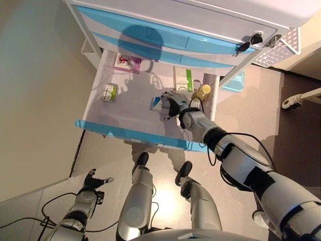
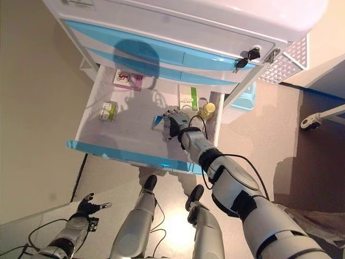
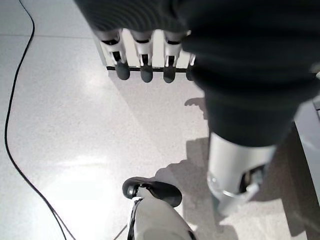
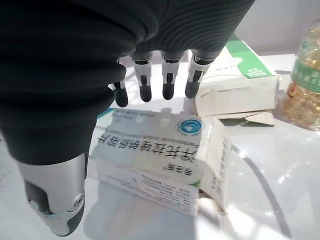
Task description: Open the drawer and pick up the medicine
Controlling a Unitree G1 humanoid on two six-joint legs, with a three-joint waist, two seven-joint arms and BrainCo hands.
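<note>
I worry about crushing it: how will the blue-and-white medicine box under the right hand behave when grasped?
The medicine box looks like thin card, so probably light and easily dented. One end flap hangs open, so that end may buckle or spill. It lies flat in the drawer, so it could slide before the right hand closes on it.

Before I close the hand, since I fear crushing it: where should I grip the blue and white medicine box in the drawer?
Probably across its long side faces, from above. The medicine box lies flat, top face up; the right hand hovers open over it. Avoid the end with the loose flap.
</note>
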